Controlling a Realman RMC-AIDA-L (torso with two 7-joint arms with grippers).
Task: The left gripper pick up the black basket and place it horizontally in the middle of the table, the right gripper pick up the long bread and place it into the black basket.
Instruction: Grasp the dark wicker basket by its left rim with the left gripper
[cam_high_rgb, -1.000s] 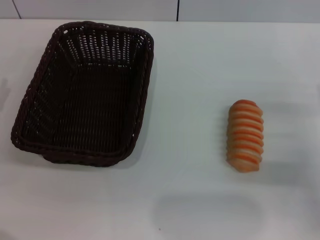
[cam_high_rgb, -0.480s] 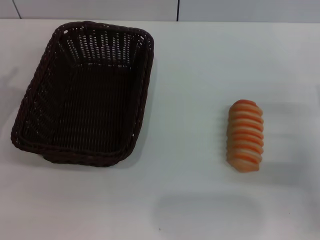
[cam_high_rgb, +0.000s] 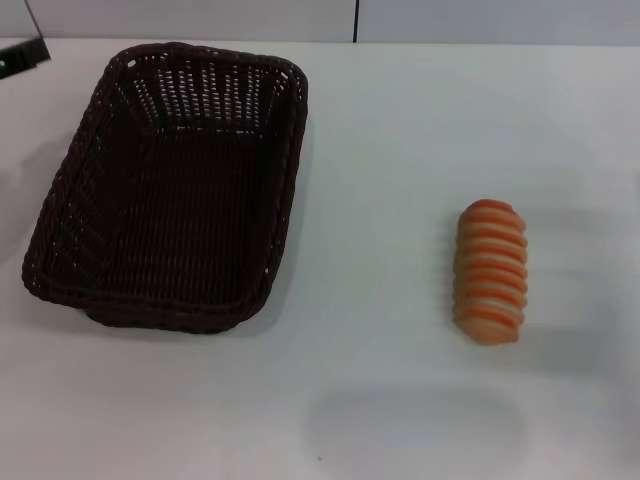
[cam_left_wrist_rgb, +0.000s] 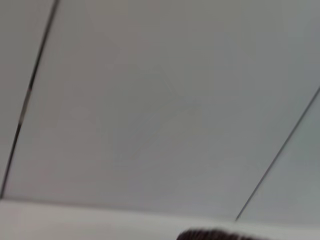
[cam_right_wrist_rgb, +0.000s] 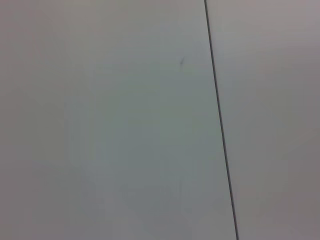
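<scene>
The black basket (cam_high_rgb: 170, 185) lies on the left of the white table (cam_high_rgb: 390, 140) in the head view, its long side running away from me, and it holds nothing. The long bread (cam_high_rgb: 490, 271), striped orange and cream, lies on the right of the table, also lengthwise away from me. A black part of the left gripper (cam_high_rgb: 22, 58) shows at the far left edge, beyond the basket's far left corner and apart from it. A dark curved edge (cam_left_wrist_rgb: 215, 234), probably the basket's rim, shows in the left wrist view. The right gripper is out of view.
A pale wall with dark vertical seams (cam_high_rgb: 356, 20) stands behind the table. Both wrist views show mostly this wall (cam_right_wrist_rgb: 125, 120). Bare tabletop lies between the basket and the bread (cam_high_rgb: 380, 260).
A black part of the left gripper has come into the head view at the far left edge. The basket and the bread have not moved.
</scene>
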